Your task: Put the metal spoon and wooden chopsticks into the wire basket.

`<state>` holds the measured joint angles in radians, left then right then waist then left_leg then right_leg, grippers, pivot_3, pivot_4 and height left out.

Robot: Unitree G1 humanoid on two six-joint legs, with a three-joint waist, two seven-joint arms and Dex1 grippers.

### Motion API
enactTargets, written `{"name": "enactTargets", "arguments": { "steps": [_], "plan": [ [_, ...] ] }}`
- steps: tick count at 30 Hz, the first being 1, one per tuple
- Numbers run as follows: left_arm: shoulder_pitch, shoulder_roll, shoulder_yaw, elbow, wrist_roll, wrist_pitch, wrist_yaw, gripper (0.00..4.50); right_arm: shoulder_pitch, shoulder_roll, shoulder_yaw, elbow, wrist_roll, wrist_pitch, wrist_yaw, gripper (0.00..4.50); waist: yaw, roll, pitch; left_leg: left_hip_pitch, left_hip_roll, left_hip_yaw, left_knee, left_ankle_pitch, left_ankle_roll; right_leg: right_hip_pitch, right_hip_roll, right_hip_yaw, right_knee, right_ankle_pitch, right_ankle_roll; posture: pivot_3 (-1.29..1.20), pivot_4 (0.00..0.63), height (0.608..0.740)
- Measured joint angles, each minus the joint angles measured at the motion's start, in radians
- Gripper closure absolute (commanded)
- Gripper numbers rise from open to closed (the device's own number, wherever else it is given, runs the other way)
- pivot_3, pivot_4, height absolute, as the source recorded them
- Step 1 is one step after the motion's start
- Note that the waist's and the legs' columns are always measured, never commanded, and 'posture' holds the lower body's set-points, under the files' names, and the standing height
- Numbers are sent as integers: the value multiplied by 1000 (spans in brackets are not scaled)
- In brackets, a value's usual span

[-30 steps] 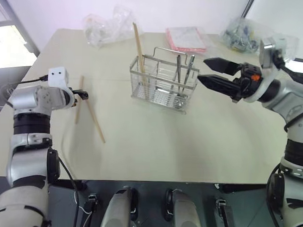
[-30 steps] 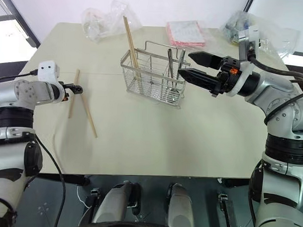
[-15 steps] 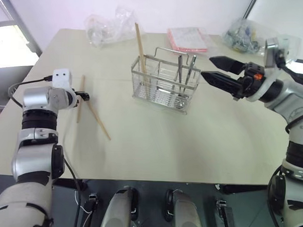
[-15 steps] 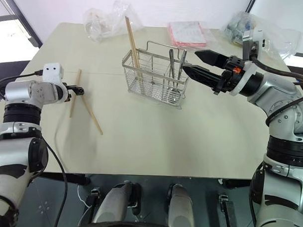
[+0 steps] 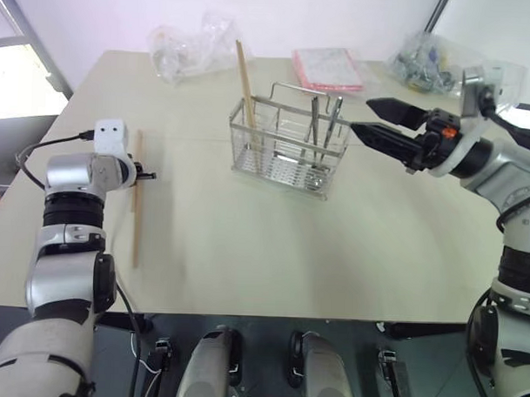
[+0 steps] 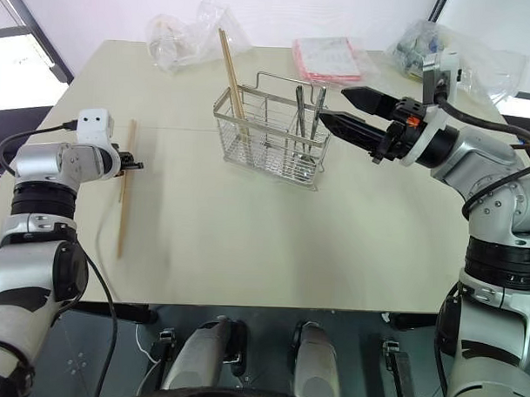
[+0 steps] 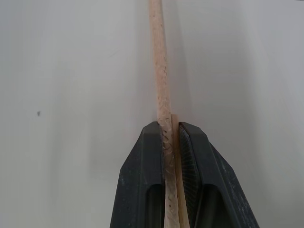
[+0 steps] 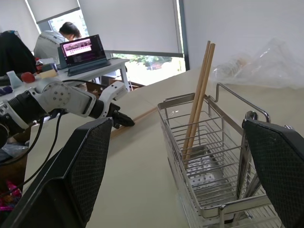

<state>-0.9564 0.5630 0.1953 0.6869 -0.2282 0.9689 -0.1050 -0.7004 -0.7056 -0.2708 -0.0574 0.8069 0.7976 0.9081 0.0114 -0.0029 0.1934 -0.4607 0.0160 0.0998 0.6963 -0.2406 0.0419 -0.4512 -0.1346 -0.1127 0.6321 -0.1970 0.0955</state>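
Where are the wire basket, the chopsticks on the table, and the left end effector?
wire basket (image 5: 288, 169): left eye view, front wall.
wooden chopsticks (image 5: 135, 229): left eye view, lower shaft.
left end effector (image 7: 172, 130): left wrist view, between fingertips, shut on the chopsticks.

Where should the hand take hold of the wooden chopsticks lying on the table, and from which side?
Grip the wooden chopsticks across their thin width, partway along, coming down from above. They lie flat and side by side on the table, as the left hand now pinches them.

Beige table (image 5: 246, 250): wire basket (image 5: 288, 147), wooden chopsticks (image 5: 135, 229), plastic bags (image 5: 188, 43), pink packet (image 5: 326, 68).
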Motion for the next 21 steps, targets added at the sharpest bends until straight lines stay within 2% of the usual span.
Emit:
{"name": "enactTargets", "arguments": {
  "steps": [21],
  "plan": [
    [12, 5, 55, -19, 22, 24, 36, 4472, -7, 18, 0, 3, 2, -8, -11, 0, 0, -1, 0, -1, 0, 0, 0, 0, -1, 0, 0, 0, 0, 0, 0, 0, 150, 699]
  ]
}}
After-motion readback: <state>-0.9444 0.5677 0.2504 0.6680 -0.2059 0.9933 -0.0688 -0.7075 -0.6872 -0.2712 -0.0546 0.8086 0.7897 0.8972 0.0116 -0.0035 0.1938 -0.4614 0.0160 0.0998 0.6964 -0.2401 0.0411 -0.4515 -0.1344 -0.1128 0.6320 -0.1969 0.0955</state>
